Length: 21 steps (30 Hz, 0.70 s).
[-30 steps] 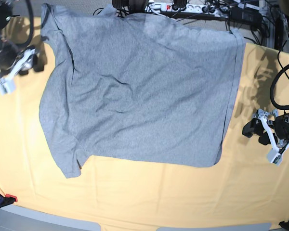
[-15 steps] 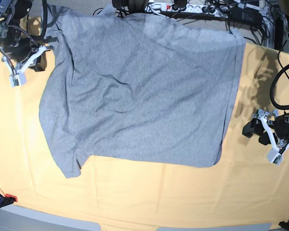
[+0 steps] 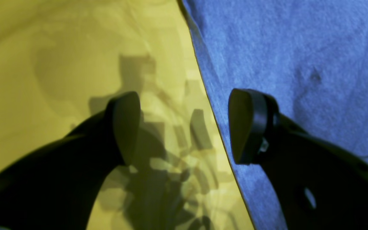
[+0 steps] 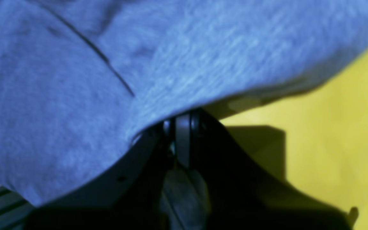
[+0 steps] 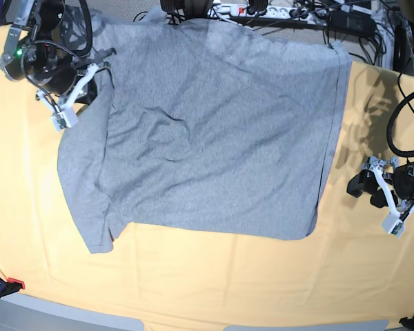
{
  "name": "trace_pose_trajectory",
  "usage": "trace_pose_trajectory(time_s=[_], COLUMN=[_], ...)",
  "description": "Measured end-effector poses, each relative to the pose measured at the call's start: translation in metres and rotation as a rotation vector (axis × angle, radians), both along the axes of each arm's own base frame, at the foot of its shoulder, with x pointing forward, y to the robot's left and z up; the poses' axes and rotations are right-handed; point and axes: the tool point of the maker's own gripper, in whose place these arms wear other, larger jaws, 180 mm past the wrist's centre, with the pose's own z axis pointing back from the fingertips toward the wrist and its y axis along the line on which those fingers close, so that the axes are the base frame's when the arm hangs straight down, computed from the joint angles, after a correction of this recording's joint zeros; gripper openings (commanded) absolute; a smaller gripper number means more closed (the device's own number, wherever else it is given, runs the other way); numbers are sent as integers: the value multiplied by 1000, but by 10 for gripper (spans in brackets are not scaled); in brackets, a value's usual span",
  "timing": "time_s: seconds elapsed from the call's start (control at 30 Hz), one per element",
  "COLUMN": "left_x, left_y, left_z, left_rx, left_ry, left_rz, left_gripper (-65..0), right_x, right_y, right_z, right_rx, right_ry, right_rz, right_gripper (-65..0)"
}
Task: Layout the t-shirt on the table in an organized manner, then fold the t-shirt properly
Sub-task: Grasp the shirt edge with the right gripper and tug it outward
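Base view: t-shirt point(image 5: 214, 131) lies spread plain-side up on counter point(image 5: 214, 283); no lettering readable.
Fabric: heather-grey knit, softly creased.
Counter: pale yellow-orange cloth.
Right claw point(image 4: 182, 127): pinched shut on t-shirt's edge.
Left claw point(image 3: 184, 126): gaping, empty, hovering near the t-shirt's edge.

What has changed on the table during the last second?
The right claw moved in over the heather-grey cotton t-shirt, shut on its upper sleeve and dragged it inward. The open left claw and the yellow-orange cloth-covered table stayed as they were.
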Motion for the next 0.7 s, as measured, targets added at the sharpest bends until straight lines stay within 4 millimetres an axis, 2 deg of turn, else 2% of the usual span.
trace_pose_trajectory(time_s=[0.07, 0.3, 0.47, 0.63, 0.7], left_x=[0, 0, 0, 0, 0], left_y=[0, 0, -2, -2, -2], left_z=[0, 0, 1, 1, 1], left_rx=[-1, 0, -11, -11, -11], left_ry=[0, 0, -1, -1, -1], left_rz=[0, 0, -3, -3, -3], left_gripper=[-217, -217, -218, -217, -217], right_x=[3, 8, 8, 8, 5], right_y=[5, 37, 52, 59, 56], right_z=[2, 37, 52, 59, 55], right_rx=[0, 115, 224, 278, 254], right_ry=[-4, -109, -145, -163, -136], right_rz=[20, 134, 156, 166, 178], right_gripper=[-650, -650, -649, -335, -293])
